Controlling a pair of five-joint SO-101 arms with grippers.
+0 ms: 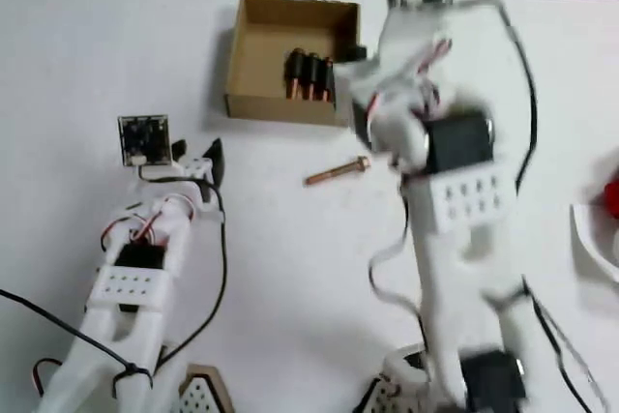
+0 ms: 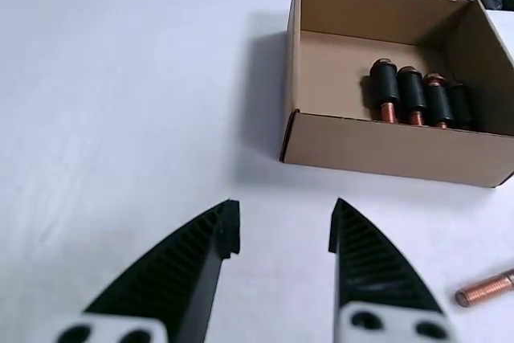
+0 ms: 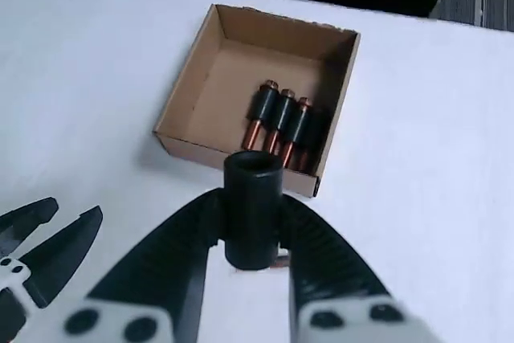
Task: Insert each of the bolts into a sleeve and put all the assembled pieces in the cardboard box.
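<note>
The cardboard box (image 1: pixel 253 55) stands at the back of the table with four assembled bolt-and-sleeve pieces (image 1: pixel 308 75) along its right wall; they lie in the box (image 2: pixel 385 154) as black sleeves on copper bolts (image 2: pixel 411 95). A loose copper bolt (image 1: pixel 338 172) lies on the table in front of the box. My right gripper (image 3: pixel 253 226) is shut on an upright black sleeve (image 3: pixel 252 206), held above the table just in front of the box (image 3: pixel 193 98). My left gripper (image 2: pixel 285 226) stands open and empty on the left, short of the box, with the loose bolt (image 2: pixel 484 287) off to its side.
A small black circuit board (image 1: pixel 143 138) is mounted on the left arm. A white dish (image 1: pixel 592 234) with something red sits at the right edge. My right arm (image 1: pixel 455 157) rises over the table right of the box. The left gripper (image 3: pixel 50 234) is close to the right one.
</note>
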